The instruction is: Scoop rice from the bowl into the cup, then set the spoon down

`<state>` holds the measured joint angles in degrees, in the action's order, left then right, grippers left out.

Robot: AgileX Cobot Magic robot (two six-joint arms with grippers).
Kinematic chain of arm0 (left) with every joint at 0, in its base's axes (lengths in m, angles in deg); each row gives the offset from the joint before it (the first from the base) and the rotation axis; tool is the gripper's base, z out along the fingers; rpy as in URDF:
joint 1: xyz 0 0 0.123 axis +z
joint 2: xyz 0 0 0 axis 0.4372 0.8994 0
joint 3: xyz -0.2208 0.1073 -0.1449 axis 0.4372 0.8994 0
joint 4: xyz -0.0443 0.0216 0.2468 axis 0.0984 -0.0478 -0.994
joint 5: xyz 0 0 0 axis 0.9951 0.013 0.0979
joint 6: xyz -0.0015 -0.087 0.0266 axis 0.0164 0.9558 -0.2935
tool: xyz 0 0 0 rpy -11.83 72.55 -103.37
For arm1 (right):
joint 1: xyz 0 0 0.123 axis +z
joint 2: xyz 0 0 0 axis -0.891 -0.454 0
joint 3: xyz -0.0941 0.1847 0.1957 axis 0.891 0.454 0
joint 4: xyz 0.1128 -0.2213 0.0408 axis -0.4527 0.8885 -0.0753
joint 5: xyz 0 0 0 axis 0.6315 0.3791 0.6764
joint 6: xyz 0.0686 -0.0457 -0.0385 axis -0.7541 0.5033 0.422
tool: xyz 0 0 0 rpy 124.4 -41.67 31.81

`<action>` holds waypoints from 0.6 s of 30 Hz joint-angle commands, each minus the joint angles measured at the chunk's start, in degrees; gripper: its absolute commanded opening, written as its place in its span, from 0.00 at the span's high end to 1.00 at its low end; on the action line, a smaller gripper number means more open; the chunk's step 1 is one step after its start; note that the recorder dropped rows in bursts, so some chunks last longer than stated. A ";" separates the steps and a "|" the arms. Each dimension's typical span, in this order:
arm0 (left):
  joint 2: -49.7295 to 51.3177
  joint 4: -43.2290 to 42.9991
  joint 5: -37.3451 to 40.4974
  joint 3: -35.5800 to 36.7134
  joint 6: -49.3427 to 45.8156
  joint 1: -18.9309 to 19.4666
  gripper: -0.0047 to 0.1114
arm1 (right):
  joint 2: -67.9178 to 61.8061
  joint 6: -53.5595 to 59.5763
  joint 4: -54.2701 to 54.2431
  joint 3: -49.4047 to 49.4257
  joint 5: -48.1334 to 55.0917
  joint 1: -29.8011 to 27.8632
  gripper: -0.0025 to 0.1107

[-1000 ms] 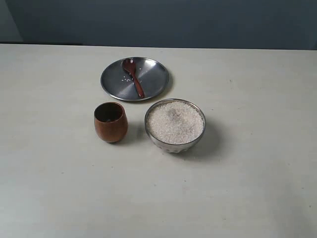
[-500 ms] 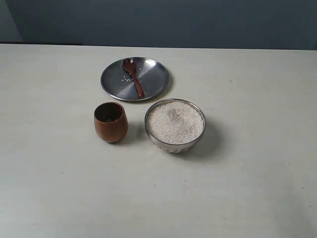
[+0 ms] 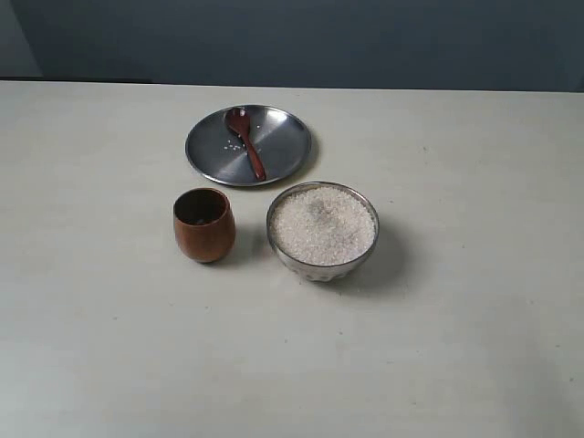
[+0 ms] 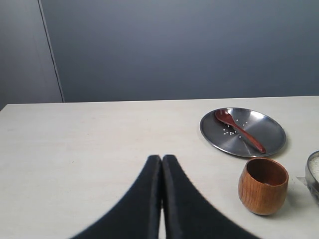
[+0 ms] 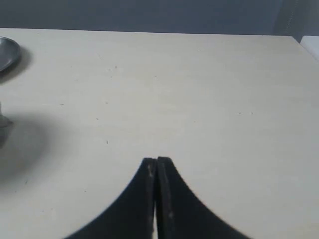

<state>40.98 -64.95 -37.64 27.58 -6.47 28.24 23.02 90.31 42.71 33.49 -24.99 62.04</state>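
Currently the left gripper (image 4: 161, 158) and right gripper (image 5: 156, 159) each keep jaws pressed together on nothing above the table (image 3: 456, 347), while the spoon (image 3: 245, 141) lies on the plate (image 3: 283, 155), beyond the cup (image 3: 203, 224) and the bowl (image 3: 322, 265) full of rice (image 3: 322, 224).

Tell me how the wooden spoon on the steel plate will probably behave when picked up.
The spoon looks like solid wood, so probably stiff and light. Its thin handle lies flat on the smooth plate, so it may slide or pivot when pinched. The few rice grains beside it could scatter.
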 commanded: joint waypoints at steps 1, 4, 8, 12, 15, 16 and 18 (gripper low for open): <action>0.34 -0.24 -0.11 -0.27 0.34 0.12 0.96 | 0.23 -0.12 -0.48 -0.42 0.25 -0.41 0.97; 0.34 -0.24 -0.11 -0.27 0.34 0.12 0.96 | 0.23 -0.12 -0.48 -0.42 0.25 -0.41 0.97; 0.34 -0.24 -0.11 -0.27 0.34 0.12 0.96 | 0.23 -0.12 -0.48 -0.42 0.25 -0.41 0.97; 0.34 -0.24 -0.11 -0.27 0.34 0.12 0.96 | 0.23 -0.12 -0.58 -0.42 -0.04 -0.41 0.97; 0.00 -0.26 -0.11 -0.27 0.34 0.12 0.96 | 0.23 -0.12 -0.58 -0.42 -0.04 -0.41 0.97; -0.54 -0.26 -0.11 -0.27 0.34 0.12 0.96 | 0.23 -0.12 -0.58 -0.42 -0.04 -0.41 0.97; -2.00 -0.26 -0.11 -0.27 0.34 0.12 0.96 | 0.23 -0.12 -0.58 -0.42 -0.04 -0.41 0.97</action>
<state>40.66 -64.95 -37.64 27.58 -6.47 28.24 23.02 90.20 42.11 33.49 -24.99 62.04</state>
